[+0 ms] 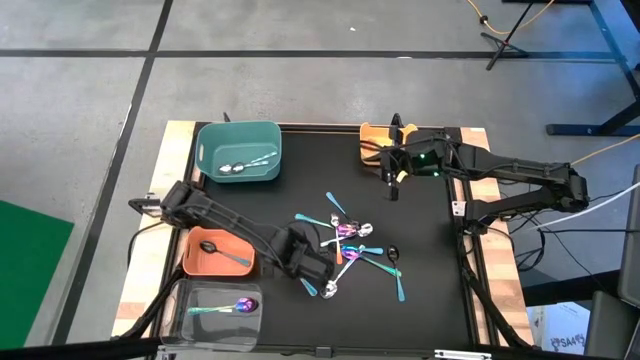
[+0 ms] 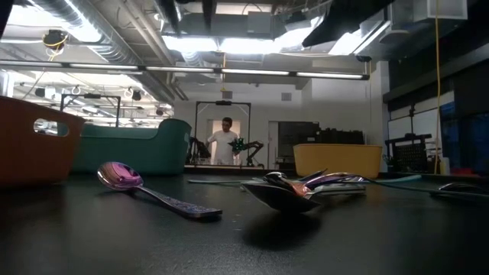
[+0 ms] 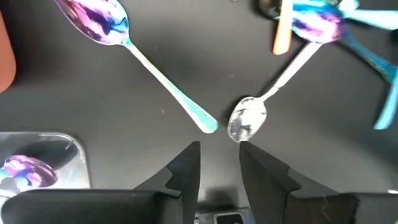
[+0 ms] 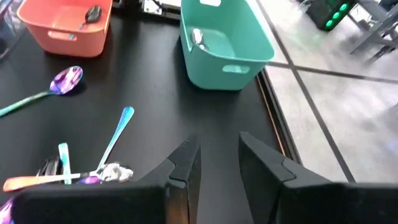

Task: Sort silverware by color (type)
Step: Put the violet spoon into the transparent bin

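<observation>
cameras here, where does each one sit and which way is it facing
High view: above the table, looking straight down; both arms show, left gripper by the spoon pile, right gripper near the yellow bin.
Low view: at table-top height, looking level across the spoons into the room; dark parts of the arms show at the top edge.
Left wrist view: on the left arm, facing down at a silver spoon; its own fingers show.
Right wrist view: on the right arm, facing across the table; its own fingers show.
Shared: the teal bin appears in the high, low and right wrist views.

table (image 1: 430, 300): black | bins: teal (image 1: 238, 152), orange (image 1: 216, 253), clear (image 1: 215, 312), yellow (image 1: 376, 140) | spoons (image 1: 355, 245): blue, silver, iridescent purple, perhaps copper
</observation>
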`<state>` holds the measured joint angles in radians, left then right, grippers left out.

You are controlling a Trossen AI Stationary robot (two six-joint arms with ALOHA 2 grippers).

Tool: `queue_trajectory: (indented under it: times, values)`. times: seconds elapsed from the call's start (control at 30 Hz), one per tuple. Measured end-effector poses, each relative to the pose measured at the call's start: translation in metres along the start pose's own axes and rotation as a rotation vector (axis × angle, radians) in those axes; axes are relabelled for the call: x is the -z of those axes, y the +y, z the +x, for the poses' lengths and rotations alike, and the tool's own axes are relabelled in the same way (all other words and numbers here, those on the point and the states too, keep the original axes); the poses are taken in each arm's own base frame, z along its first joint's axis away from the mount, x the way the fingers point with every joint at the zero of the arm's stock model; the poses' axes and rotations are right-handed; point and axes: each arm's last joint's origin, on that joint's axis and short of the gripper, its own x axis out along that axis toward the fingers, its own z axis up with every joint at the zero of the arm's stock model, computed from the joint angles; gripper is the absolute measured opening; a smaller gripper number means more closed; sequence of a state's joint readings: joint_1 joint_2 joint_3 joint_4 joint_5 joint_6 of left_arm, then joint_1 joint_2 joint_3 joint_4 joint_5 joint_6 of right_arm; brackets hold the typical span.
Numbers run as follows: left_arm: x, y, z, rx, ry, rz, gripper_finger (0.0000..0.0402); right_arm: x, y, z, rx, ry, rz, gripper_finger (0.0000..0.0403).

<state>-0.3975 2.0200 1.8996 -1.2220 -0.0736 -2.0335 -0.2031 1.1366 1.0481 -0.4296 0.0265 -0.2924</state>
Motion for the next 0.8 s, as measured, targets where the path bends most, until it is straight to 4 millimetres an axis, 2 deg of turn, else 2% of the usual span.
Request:
queue_trajectory:
  times: [0.37, 0.53, 0.8]
  values:
    - [0.015, 0.007, 0.046, -0.157, -0.063, 0.042, 0.0106, 0.0, 0.0, 0.0, 0.0, 0.0, -0.001, 0.0097]
    - [0.009, 0.016, 0.067, -0.21, -0.088, 0.035, 0.0106, 0.0, 0.0, 0.0, 0.0, -0.001, 0.0, 0.0097]
    - [-0.004, 0.021, 0.1, -0.187, -0.079, 0.008, 0.0106, 0.0, 0.0, 0.0, 0.0, -0.001, 0.0, 0.0097]
